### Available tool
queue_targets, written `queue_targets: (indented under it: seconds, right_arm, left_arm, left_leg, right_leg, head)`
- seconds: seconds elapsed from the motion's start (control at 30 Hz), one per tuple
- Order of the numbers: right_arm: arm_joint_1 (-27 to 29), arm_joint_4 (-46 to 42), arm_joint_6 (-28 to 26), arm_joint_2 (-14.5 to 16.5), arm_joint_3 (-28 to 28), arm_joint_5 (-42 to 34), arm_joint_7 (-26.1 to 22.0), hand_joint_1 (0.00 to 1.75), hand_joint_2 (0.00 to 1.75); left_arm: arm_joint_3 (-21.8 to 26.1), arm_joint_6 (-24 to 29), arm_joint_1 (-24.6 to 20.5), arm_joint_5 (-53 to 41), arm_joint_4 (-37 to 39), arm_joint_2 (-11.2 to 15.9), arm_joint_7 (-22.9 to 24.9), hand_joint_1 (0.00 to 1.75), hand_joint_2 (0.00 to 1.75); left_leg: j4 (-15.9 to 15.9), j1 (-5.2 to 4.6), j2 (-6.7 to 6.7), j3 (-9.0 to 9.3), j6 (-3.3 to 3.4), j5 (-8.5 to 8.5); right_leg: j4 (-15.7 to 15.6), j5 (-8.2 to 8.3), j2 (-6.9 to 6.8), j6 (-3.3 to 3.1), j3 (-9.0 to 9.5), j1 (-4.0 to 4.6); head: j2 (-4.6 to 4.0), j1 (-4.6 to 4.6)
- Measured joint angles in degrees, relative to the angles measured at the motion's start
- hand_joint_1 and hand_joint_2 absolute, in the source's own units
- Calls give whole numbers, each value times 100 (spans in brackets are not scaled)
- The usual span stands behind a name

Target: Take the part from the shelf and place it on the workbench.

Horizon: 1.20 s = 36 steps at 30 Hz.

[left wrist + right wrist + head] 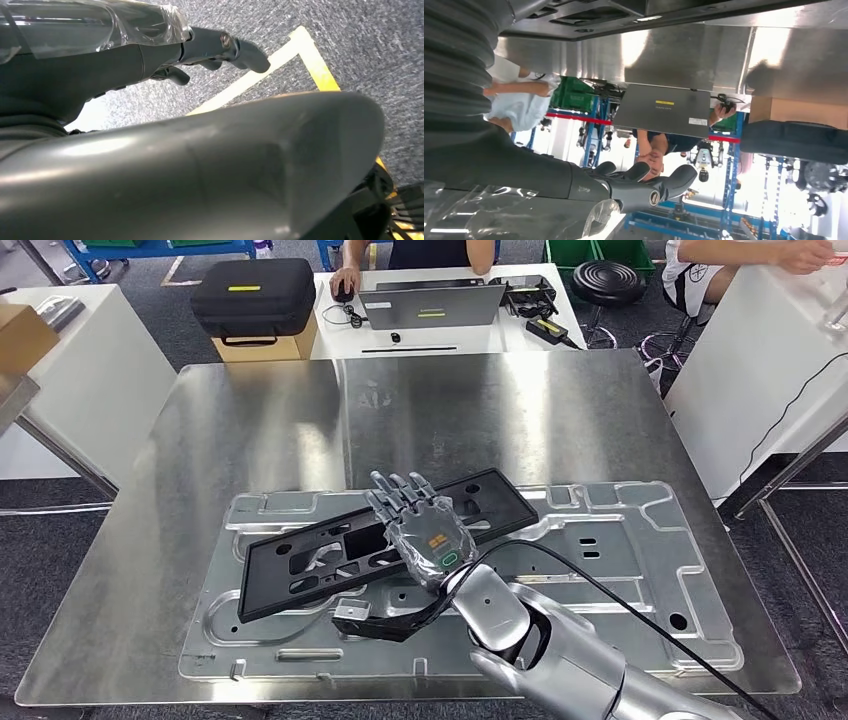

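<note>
A long black panel with cut-outs, the part (300, 560), lies slanted on a stamped silver plate (620, 560) that rests on the steel workbench (400, 410). My right hand (425, 530) sits over the panel's middle, palm down with the fingers spread and nothing in them; it does not touch the panel. In the right wrist view the right hand (634, 187) shows straight, empty fingers in the air above the panel. My left hand (210, 50) hangs beside my body over grey floor, its fingers loose and empty.
Behind the workbench stands a white desk with a laptop (430, 305), a black case (253, 295) on a cardboard box (265, 348), and a seated person (420, 252). White tables flank both sides. A black cable (620, 605) trails from my right wrist.
</note>
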Motion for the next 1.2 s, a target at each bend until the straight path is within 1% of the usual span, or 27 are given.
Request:
queue_targets:
  seconds: [0.07, 0.1, 0.13, 0.17, 0.2, 0.27, 0.3, 0.37, 0.43, 0.47, 0.5, 0.6, 0.63, 0.67, 0.7, 0.77, 0.8, 0.83, 0.87, 0.93, 0.97, 1.0, 1.03, 1.1, 1.13, 1.17, 1.2]
  right_arm:
    - [-4, 0, 0, -1, 0, -1, 0, 0, 175]
    - [0, 1, 0, -2, 1, -1, 0, 0, 175]
    - [6, 1, 0, -2, 2, -2, -1, 0, 175]
    - [10, 2, 0, -2, 3, -2, -2, 0, 175]
    - [10, 2, 0, -2, 4, -2, -2, 0, 175]
    - [4, 1, 0, -1, 3, -2, -2, 0, 175]
    - [0, 0, 0, -1, 0, -2, -1, 0, 175]
    - [-6, 0, 0, -1, -4, -2, 1, 0, 175]
    - [-3, 0, 1, -2, -3, -2, 0, 0, 175]
    - [-2, 0, 1, -4, -2, -2, -1, 0, 175]
    - [-2, 0, 2, -6, -2, -2, -1, 0, 175]
    - [-3, 0, 3, -12, -2, -2, 1, 0, 175]
    - [-1, 0, 4, -15, -2, -2, 2, 0, 175]
    - [-1, 0, 4, -17, -1, -2, 2, 0, 175]
    - [0, 0, 4, -20, -1, -4, 2, 0, 175]
    - [-7, 0, 4, -21, -1, -13, 2, 0, 175]
    - [-15, -1, 4, -17, -2, -18, 2, 0, 175]
    - [-21, -1, 5, -13, -3, -20, 2, 0, 175]
    - [-30, -2, 7, -10, -3, -22, 2, 0, 175]
    - [-36, -1, 13, -7, -2, -27, 2, 0, 175]
    - [-40, -1, 16, -5, -2, -30, 2, 0, 175]
    - [-42, 0, 20, -4, -2, -32, 2, 0, 175]
    - [-44, 0, 21, -3, -2, -32, 2, 0, 175]
    - [-45, 0, 22, -2, -2, -34, 4, 0, 175]
    - [-43, 0, 23, -2, -1, -34, 5, 0, 175]
    - [-42, 0, 23, -2, -1, -35, 6, 0, 175]
    - [-41, 0, 24, -2, -1, -35, 6, 0, 175]
  left_arm:
    - [0, 3, -5, 0, 1, 2, -5, 0, 0]
    - [0, 3, -1, 1, 2, 3, -5, 0, 0]
    - [0, 3, 4, 1, 2, 4, -5, 0, 0]
    - [0, 3, 8, 1, 2, 5, -5, 0, 0]
    - [0, 3, 9, 0, 2, 8, -5, 0, 0]
    - [0, 3, -8, 0, 1, 7, -5, 0, 0]
    - [0, 2, -21, -1, 1, 4, -5, 0, 0]
    - [0, 2, -39, -1, 0, -3, -5, 0, 0]
    - [0, 3, -36, 0, 1, 1, -5, 0, 0]
    - [0, 3, -36, 0, 1, 2, -5, 0, 0]
    - [0, 3, -37, -1, 1, 2, -5, 0, 0]
    - [0, 2, -40, -1, 2, 2, -5, 0, 0]
    - [0, 2, -39, -1, 2, 2, -5, 0, 0]
    - [0, 2, -38, -1, 2, 2, -5, 0, 0]
    - [0, 2, -38, -1, 2, 2, -5, 0, 0]
    - [0, 1, -41, -1, 2, 1, -5, 0, 0]
    - [0, 1, -44, -1, 2, 1, -5, 0, 0]
    - [0, 1, -46, -1, 2, 1, -5, 0, 0]
    - [0, 1, -48, -1, 2, 1, -5, 0, 0]
    - [0, 2, -43, 0, 2, 2, -3, 0, 0]
    - [0, 2, -38, 0, 2, 2, 2, 0, 0]
    - [0, 2, -31, 1, 2, 1, 6, 0, 0]
    - [0, 1, -25, 1, 2, 1, 9, 0, 0]
    - [0, -1, -21, 0, 2, 0, 10, 0, 0]
    - [0, -1, -22, -1, 2, 1, 10, 0, 0]
    - [0, 0, -22, -1, 2, 1, 10, 0, 0]
    - [0, 1, -23, -1, 2, 2, 10, 0, 0]
  left_leg:
    - [869, -32, 6, -410, 19, -418]
    - [1286, -49, 4, -612, 19, -562]
    - [1520, -54, 5, -731, 16, -603]
    - [1516, -52, 5, -741, 11, -533]
    - [1241, -43, 6, -618, 0, -362]
    - [336, -17, 2, -194, -44, 4]
    - [8, -17, -20, -55, -43, 106]
    - [-203, -51, -66, -13, 17, 153]
    - [-145, -73, -78, -105, 149, 230]
    - [-137, -78, -74, -149, 216, 288]
    - [-138, -80, -65, -200, 278, 352]
    - [-135, -129, -34, -390, 374, 522]
    - [-132, -151, -23, -460, 383, 575]
    - [-129, -171, -15, -527, 385, 627]
    - [-126, -185, -10, -591, 381, 678]
    - [-119, -204, -11, -691, 347, 770]
    - [-116, -214, -11, -727, 319, 816]
    - [-127, -223, -12, -745, 287, 868]
    - [-143, -227, -11, -758, 253, 922]
    - [-199, -214, -9, -785, 184, 1027]
    - [-169, -204, -5, -828, 158, 976]
    - [-26, -197, -2, -902, 137, 807]
    - [248, -191, 2, -1006, 123, 544]
    - [1127, -202, 2, -1252, 97, -44]
    - [1496, -207, 1, -1327, 90, -200]
    - [1692, -213, 1, -1305, 90, -232]
    - [1633, -217, 1, -1164, 102, -148]
  right_leg:
    - [-43, 32, -19, -60, -10, -4]
    - [-43, 45, -26, -72, -28, -3]
    - [-42, 59, -30, -76, -45, -6]
    - [-39, 77, -32, -68, -64, -15]
    - [-32, 98, -31, -48, -83, -33]
    - [9, 140, -24, 28, -137, -57]
    - [27, 162, -18, 77, -167, -53]
    - [16, 231, -12, 188, -205, -44]
    - [-40, 296, -18, 284, -217, -82]
    - [24, 202, -32, 305, -255, -96]
    - [220, -13, -46, 308, -332, -101]
    - [1504, -970, -70, 268, -680, -45]
    - [1856, -1122, -69, 253, -717, -18]
    - [2007, -1141, -69, 230, -653, 5]
    - [1912, -1055, -69, 198, -470, 24]
    - [1161, -865, -67, 121, 177, 58]
    - [697, -847, -61, 88, 502, 81]
    - [364, -855, -55, 59, 722, 105]
    - [167, -876, -48, 39, 833, 131]
    - [101, -802, -55, -34, 785, 150]
    - [83, -745, -64, -79, 732, 145]
    - [66, -671, -77, -134, 666, 134]
    - [51, -597, -87, -177, 595, 123]
    - [54, -466, -98, -225, 436, 144]
    - [57, -413, -102, -233, 367, 155]
    - [58, -356, -104, -235, 293, 167]
    - [59, -302, -104, -231, 226, 174]
  head:
    - [0, -2]
    - [-1, -4]
    - [-2, -8]
    - [-2, -17]
    - [-2, -29]
    - [-1, -62]
    - [-1, -68]
    - [0, -76]
    - [-1, -74]
    - [-1, -71]
    - [-1, -70]
    - [-1, -66]
    - [-2, -65]
    - [-2, -66]
    - [-2, -66]
    - [-1, -67]
    - [-1, -71]
    - [-1, -80]
    - [-1, -86]
    - [-2, -94]
    - [-2, -96]
    - [-2, -100]
    - [-2, -104]
    - [-2, -108]
    - [-2, -107]
    - [-2, -106]
    - [-2, -107]
